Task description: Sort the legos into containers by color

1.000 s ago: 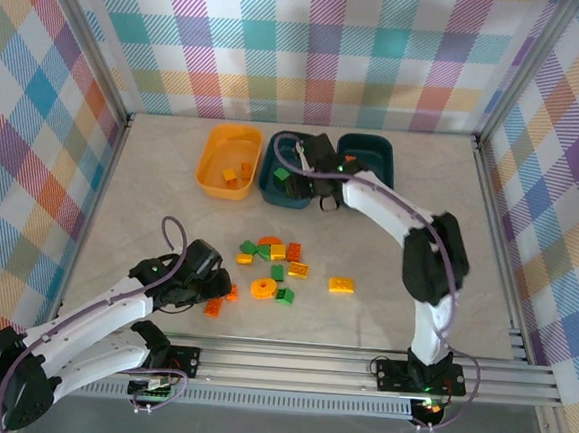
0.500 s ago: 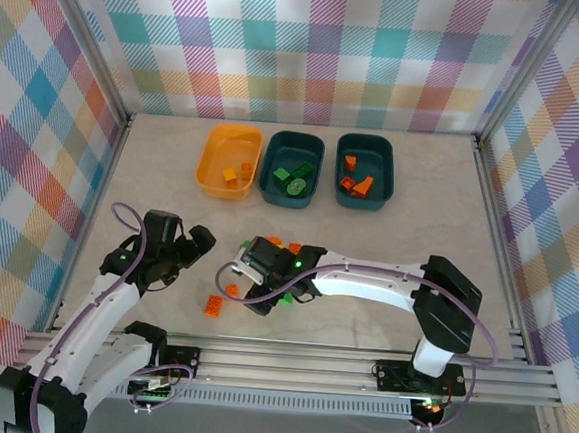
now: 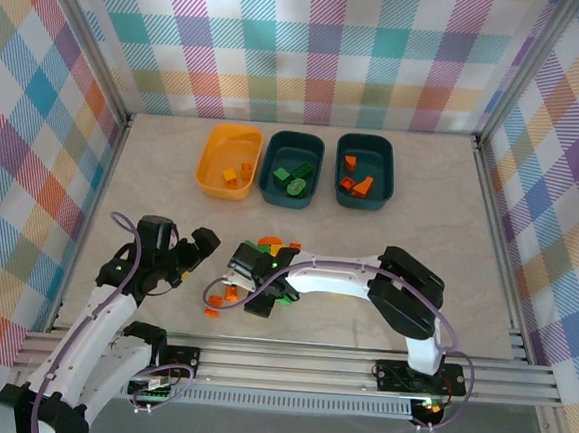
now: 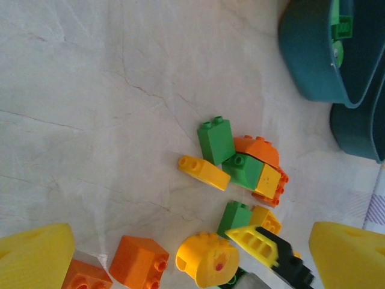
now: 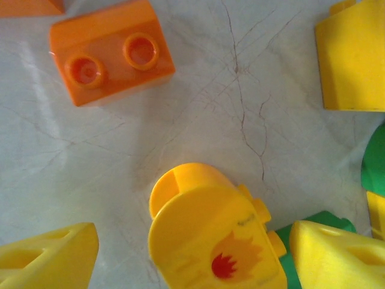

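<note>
My right gripper [image 5: 195, 256] hangs open low over the loose legos, its yellow fingers either side of a round yellow lego with a flame print [image 5: 210, 235]; a gap shows on the left side. An orange lego [image 5: 111, 51] lies beyond it. In the top view the right gripper [image 3: 253, 292] sits at the pile's near-left edge. My left gripper [image 3: 199, 248] is open, left of the pile, holding nothing. Its wrist view shows green [image 4: 215, 139], yellow [image 4: 203, 171] and orange legos [image 4: 139, 262]. The containers stand at the back: yellow tub [image 3: 213, 165], middle teal tub [image 3: 273, 175], right teal tub [image 3: 383, 179].
Two orange legos [image 3: 220, 301] lie near the table's front, just left of the right gripper. The right arm stretches across the front of the table from its base [image 3: 413, 372]. Metal rails run along the near edge [image 3: 308, 358]. Checked walls enclose the table.
The right arm swung from the middle teal tub down to the pile and opened over the round yellow lego. The left gripper pulled back from the orange legos and opened wide.
</note>
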